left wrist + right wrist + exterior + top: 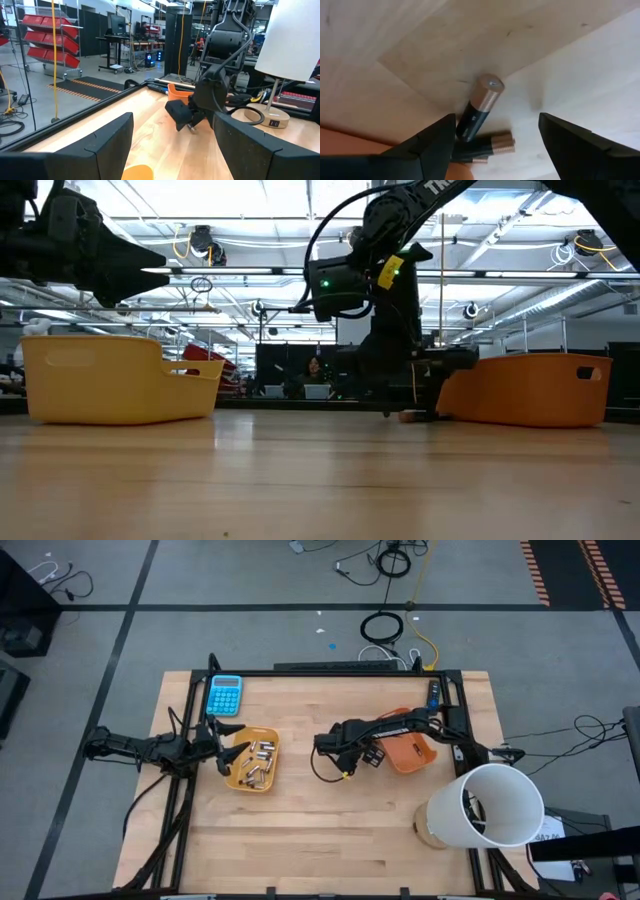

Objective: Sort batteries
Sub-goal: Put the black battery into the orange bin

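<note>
Right gripper [492, 137] spread wide, empty — fingers straddling dark copper-capped batteries [479, 111] on the table, one finger touching; left gripper [172, 142] spread too.

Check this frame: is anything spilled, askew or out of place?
Yes. A few dark batteries lie loose on the bare table beside the orange tray, not in it, heaped at angles. The open right gripper hovers directly over them. The yellow tray's batteries stay contained.
</note>
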Action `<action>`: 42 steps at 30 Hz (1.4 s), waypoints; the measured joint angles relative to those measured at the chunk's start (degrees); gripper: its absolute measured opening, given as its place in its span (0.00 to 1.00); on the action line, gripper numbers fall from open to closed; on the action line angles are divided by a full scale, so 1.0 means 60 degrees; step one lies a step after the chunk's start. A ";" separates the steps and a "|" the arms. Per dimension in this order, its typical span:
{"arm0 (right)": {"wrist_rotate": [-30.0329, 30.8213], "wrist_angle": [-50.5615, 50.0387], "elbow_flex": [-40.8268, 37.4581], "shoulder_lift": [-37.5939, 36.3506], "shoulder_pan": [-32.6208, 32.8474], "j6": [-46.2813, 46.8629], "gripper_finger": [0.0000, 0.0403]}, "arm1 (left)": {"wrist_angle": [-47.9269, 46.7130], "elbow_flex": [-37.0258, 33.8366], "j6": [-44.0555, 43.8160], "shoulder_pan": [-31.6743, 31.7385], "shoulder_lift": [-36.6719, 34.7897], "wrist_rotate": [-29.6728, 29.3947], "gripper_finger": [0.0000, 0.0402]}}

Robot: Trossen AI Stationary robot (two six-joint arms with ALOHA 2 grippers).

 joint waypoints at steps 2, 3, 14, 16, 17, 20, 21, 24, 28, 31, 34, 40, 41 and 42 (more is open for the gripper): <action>-0.0032 0.0021 0.0000 0.0024 0.0000 -0.0003 0.69 | 0.0000 0.0000 -0.0003 0.0004 0.0000 -0.0003 0.70; -0.0037 0.0075 0.0000 0.0024 0.0000 -0.0003 0.69 | 0.0000 0.0004 0.0000 0.0000 0.0000 0.0000 0.70; -0.1039 0.0178 0.0007 0.0009 0.0222 0.0517 0.66 | 0.0000 0.0001 -0.0002 0.0002 0.0000 0.0000 0.70; -0.1135 0.0186 0.0007 0.0002 0.0233 0.0529 0.63 | 0.0000 0.0003 0.0000 0.0000 0.0000 0.0000 0.70; -0.1176 0.0186 0.0008 0.0002 0.0233 0.0533 0.60 | 0.0000 0.0000 -0.0004 0.0003 0.0000 0.0000 0.70; -0.1352 0.0199 0.0011 -0.0002 0.0237 0.0537 0.51 | 0.0000 0.0000 0.0000 0.0002 0.0000 0.0000 0.70; -0.1430 0.0218 0.0011 -0.0005 0.0237 0.0544 0.48 | 0.0000 0.0000 -0.0003 0.0000 0.0000 -0.0002 0.70; -0.1576 0.0236 0.0018 -0.0005 0.0240 0.0544 0.39 | 0.0000 0.0000 0.0000 0.0000 0.0000 -0.0001 0.70; -0.1724 0.0255 0.0018 -0.0005 0.0244 0.0548 0.26 | 0.0000 0.0002 -0.0001 0.0004 0.0000 0.0000 0.70; -0.1789 0.0251 0.0022 -0.0009 0.0248 0.0751 0.13 | 0.0000 0.0002 -0.0004 0.0001 0.0000 0.0000 0.70; -0.1789 0.0248 0.0022 -0.0020 0.0254 0.1080 0.05 | 0.0000 0.0003 0.0000 0.0004 0.0000 0.0000 0.70; -0.1737 0.0325 0.0041 -0.0010 0.0256 0.1431 0.05 | 0.0000 0.0001 -0.0003 0.0002 0.0000 -0.0001 0.70; -0.1774 0.0441 0.0044 -0.0009 0.0226 0.1543 0.05 | 0.0000 0.0003 0.0000 0.0003 0.0000 0.0000 0.70; -0.1833 0.0571 0.0044 -0.0009 0.0176 0.1632 0.05 | 0.0000 0.0000 -0.0003 0.0004 0.0000 0.0000 0.70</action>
